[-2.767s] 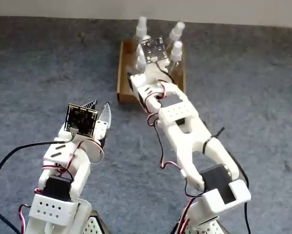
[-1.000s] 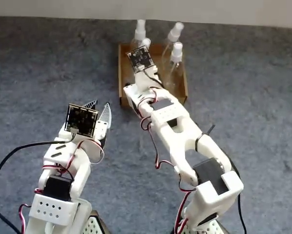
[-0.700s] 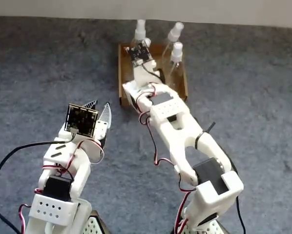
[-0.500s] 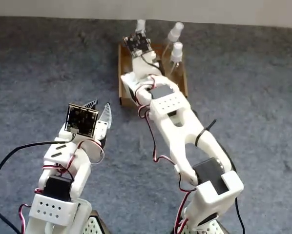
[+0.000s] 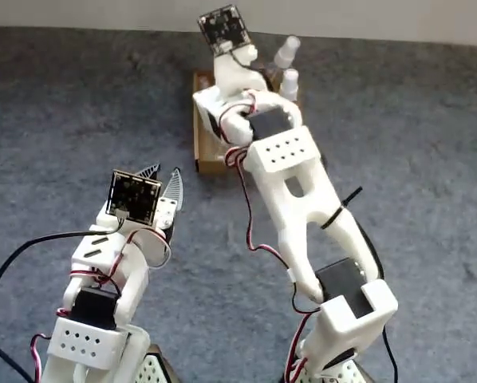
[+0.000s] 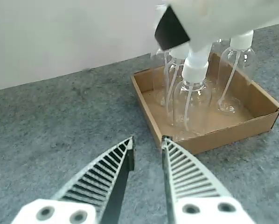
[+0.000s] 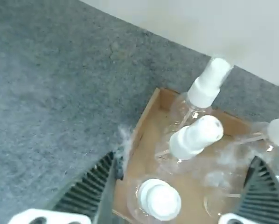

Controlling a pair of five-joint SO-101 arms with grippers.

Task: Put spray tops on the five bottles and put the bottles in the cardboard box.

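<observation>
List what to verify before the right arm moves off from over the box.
1. Empty right gripper: ok. Its fingers are spread wide with nothing between them.
2. Upright bottles inside the cardboard box: ok for those that show.
3. Fitted spray tops: ok on each visible bottle.
4. All five bottles in the box: ok. Five tops can be counted in the right wrist view, though part of the box is cut off there.
5. Empty left gripper, apart from the box: ok. Its fingers are slightly apart over the carpet.
</observation>
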